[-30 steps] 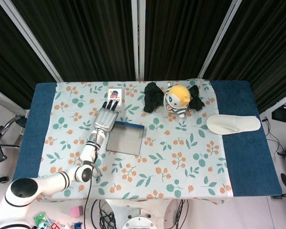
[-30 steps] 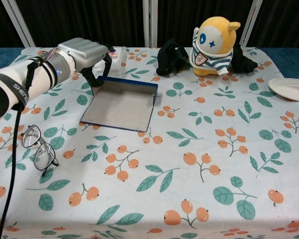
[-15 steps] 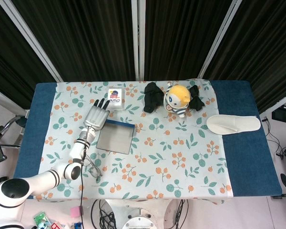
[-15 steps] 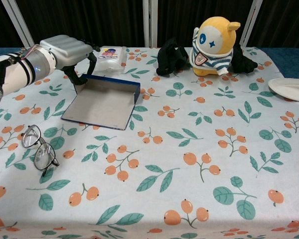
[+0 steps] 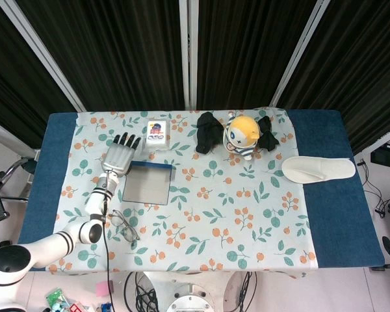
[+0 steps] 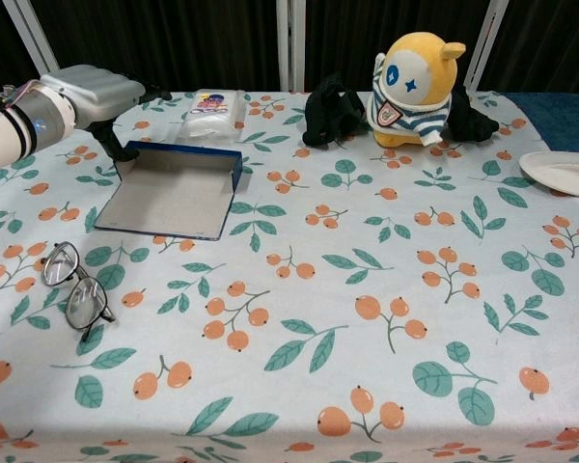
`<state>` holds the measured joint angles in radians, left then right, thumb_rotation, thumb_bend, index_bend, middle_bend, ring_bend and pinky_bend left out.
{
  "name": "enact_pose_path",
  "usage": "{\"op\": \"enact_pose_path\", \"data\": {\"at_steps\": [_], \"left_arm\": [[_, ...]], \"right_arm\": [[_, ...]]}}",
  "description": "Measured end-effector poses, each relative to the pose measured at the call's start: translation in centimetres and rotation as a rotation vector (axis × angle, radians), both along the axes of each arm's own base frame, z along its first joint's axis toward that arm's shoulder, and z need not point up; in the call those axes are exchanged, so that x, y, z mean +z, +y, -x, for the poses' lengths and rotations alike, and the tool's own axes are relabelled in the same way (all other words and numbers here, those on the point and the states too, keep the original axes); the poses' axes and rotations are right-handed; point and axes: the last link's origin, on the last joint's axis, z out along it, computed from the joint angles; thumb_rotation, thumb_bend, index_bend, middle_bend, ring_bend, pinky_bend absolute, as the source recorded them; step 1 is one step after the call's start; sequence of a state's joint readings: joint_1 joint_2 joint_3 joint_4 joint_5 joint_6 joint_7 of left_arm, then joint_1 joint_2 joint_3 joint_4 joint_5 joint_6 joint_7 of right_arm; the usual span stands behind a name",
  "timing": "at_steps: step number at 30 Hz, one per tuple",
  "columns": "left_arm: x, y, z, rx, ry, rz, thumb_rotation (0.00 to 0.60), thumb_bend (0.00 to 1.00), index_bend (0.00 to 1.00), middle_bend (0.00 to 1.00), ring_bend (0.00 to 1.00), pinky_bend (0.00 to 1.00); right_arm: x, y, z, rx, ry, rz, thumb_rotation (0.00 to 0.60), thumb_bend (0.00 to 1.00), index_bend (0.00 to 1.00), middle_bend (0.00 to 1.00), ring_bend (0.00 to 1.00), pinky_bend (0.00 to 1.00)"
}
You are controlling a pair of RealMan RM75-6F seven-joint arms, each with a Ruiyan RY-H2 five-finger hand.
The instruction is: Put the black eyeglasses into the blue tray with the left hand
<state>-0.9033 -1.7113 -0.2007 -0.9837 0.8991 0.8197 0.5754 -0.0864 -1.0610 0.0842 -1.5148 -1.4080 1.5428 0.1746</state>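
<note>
The black eyeglasses (image 5: 123, 224) (image 6: 75, 289) lie unfolded on the floral cloth near the table's front left, apart from everything else. The blue tray (image 5: 147, 184) (image 6: 169, 188), shallow with a grey floor and nothing in it, sits behind and to the right of them. My left hand (image 5: 117, 155) (image 6: 92, 96) is at the tray's far left corner. Its fingers are spread open, with only the thumb down at the rim there, well behind the glasses. My right hand is in neither view.
A yellow plush toy (image 5: 242, 136) (image 6: 415, 77) stands at the back beside a black cloth (image 5: 208, 130) (image 6: 330, 111). A small printed packet (image 5: 157, 130) (image 6: 212, 104) lies just behind the tray. A white slipper (image 5: 318, 169) (image 6: 565, 172) lies at the far right.
My left hand has moved left across the table and the blue tray has slid left with it, ending closer to the glasses. The glasses have not moved.
</note>
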Motion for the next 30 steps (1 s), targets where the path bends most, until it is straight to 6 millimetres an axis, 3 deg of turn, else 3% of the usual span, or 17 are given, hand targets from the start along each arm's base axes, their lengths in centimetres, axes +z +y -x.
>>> {"op": "enact_pose_path", "data": {"at_steps": [4, 9, 18, 24, 30], "left_arm": [[0.0, -0.6, 0.4, 0.019, -0.021, 0.002, 0.6, 0.11, 0.0, 0.04, 0.0, 0.12], [-0.2, -1.2, 0.4, 0.033, -0.055, 0.008, 0.6, 0.07, 0.0, 0.04, 0.0, 0.12], [0.6, -3.6, -2.1, -0.03, -0.173, 0.051, 0.6, 0.07, 0.0, 0.02, 0.0, 0.12], [3.8, -7.1, -2.8, -0.128, -0.164, 0.136, 0.6, 0.12, 0.05, 0.01, 0.0, 0.12], [8.3, -10.9, -0.7, -0.215, -0.098, 0.239, 0.6, 0.16, 0.13, 0.0, 0.0, 0.12]], "right_arm": [[0.0, 0.0, -0.1, 0.003, -0.001, 0.002, 0.6, 0.2, 0.0, 0.0, 0.0, 0.0], [-0.1, 0.0, 0.0, 0.004, -0.001, 0.001, 0.6, 0.2, 0.0, 0.0, 0.0, 0.0], [-0.1, -0.1, 0.2, 0.001, -0.011, -0.001, 0.6, 0.2, 0.0, 0.0, 0.0, 0.0], [0.2, -0.1, 0.6, -0.009, -0.014, 0.008, 0.6, 0.2, 0.0, 0.0, 0.0, 0.0], [0.6, -0.3, 0.4, 0.0, -0.01, 0.021, 0.6, 0.2, 0.0, 0.0, 0.0, 0.0]]}}
